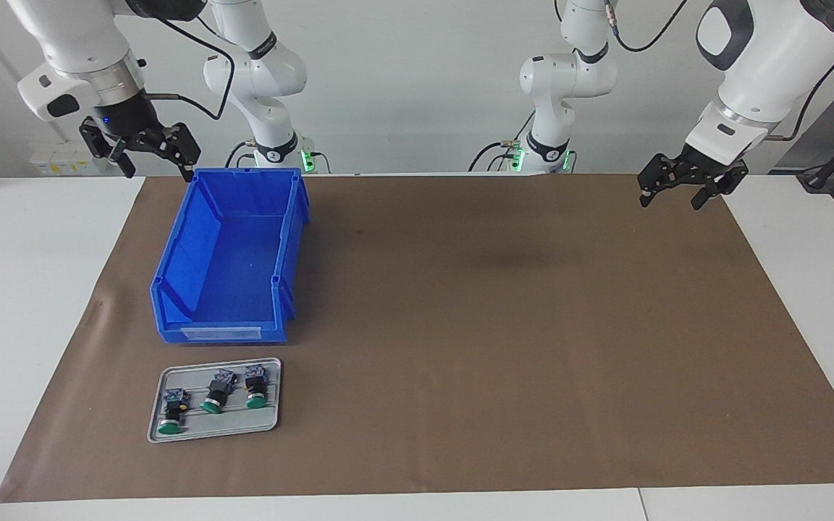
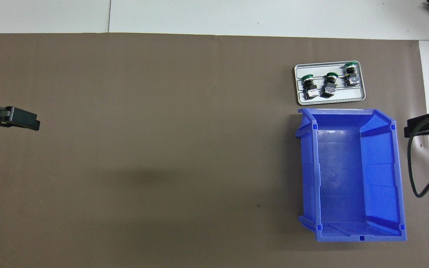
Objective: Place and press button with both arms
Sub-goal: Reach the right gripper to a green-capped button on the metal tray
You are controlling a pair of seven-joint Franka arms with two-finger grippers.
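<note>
Three alike buttons with green caps and black bodies lie side by side on a small grey tray [image 1: 232, 425] [image 2: 348, 95]: one button [image 1: 171, 414] [image 2: 351, 74], a second [image 1: 214, 395] [image 2: 330, 85], a third [image 1: 255, 388] [image 2: 308, 86]. The tray sits farther from the robots than the blue bin, toward the right arm's end. My right gripper [image 1: 158, 171] [image 2: 411, 130] hangs open and empty in the air by the bin's tray-side end. My left gripper [image 1: 670, 202] [image 2: 32, 123] hangs open and empty over the mat's edge at the left arm's end. Both arms wait, well away from the buttons.
An empty blue bin [image 1: 174, 253] [image 2: 395, 175] stands between the tray and the right arm's base, its low open front toward the tray. A brown mat [image 1: 504, 325] [image 2: 162, 149] covers most of the white table.
</note>
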